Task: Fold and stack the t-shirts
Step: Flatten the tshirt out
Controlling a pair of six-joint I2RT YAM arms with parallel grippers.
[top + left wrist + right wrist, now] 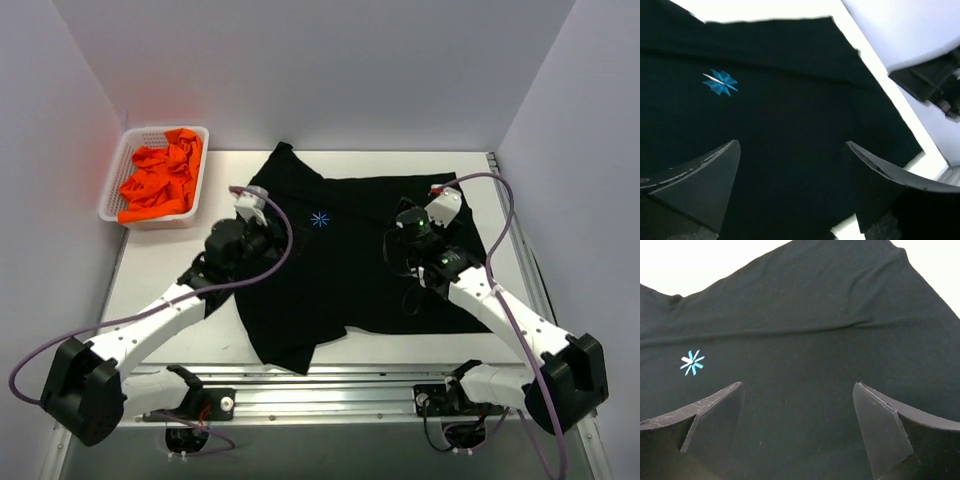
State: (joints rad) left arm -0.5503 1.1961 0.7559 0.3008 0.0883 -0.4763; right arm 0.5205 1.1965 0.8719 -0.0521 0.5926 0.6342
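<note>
The black t-shirt (350, 270) lies spread flat on the table, its light-blue star mark (320, 219) facing up. My left gripper (266, 232) hovers open over the shirt's left part, and my right gripper (402, 240) hovers open over its right part. Both are empty. In the left wrist view the open gripper (792, 147) frames black cloth (790, 110), with the star (720, 82) at upper left. In the right wrist view the open gripper (797, 387) frames the shirt (805, 340), with the star (692, 362) to the left. Bright orange t-shirts (160, 178) lie crumpled in the basket.
The white mesh basket (112, 190) stands at the table's back left corner. Bare white table (160, 265) shows left of the shirt and along the back edge. Grey walls close in the left, back and right sides.
</note>
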